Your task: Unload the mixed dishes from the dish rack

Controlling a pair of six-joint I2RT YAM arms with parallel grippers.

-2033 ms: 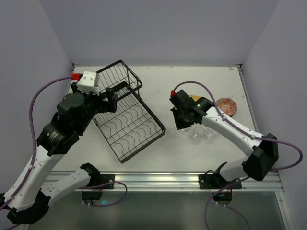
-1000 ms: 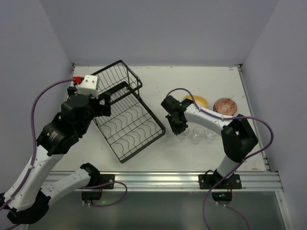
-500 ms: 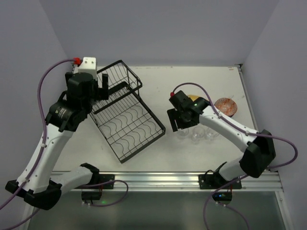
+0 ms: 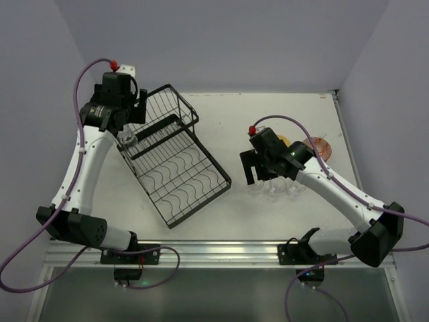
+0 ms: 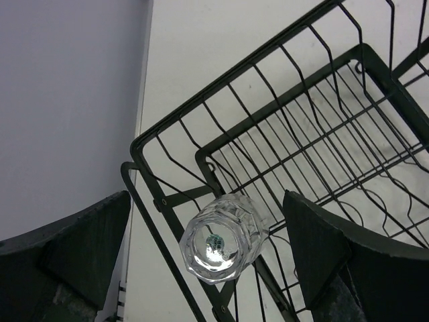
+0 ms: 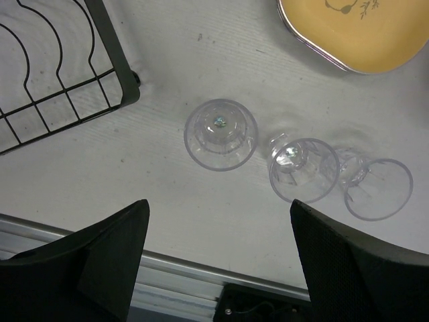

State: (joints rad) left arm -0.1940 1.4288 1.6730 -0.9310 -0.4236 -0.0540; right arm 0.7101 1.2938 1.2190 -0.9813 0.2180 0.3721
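Note:
The black wire dish rack point(image 4: 184, 168) lies at an angle on the left half of the table. One clear glass cup point(image 5: 224, 238) lies tipped on the wires at the rack's back-left corner point(image 4: 127, 141). My left gripper point(image 5: 208, 258) hovers above this cup, open, with a finger on either side and not touching it. Three clear cups point(image 6: 221, 134) point(image 6: 303, 169) point(image 6: 379, 188) stand upright in a row on the table right of the rack. My right gripper point(image 6: 218, 258) is open above the table just in front of them and holds nothing. A yellow plate point(image 6: 355, 33) lies behind them.
A red-brown patterned bowl point(image 4: 320, 149) sits on the table right of the yellow plate point(image 4: 282, 141). The rack's near right corner point(image 6: 100, 74) is close to the leftmost cup. The metal rail point(image 6: 167, 282) at the table's front edge runs well in front of my right fingers.
My right gripper opened. My left arm swung to the back left and now hangs over the cup in the rack's corner.

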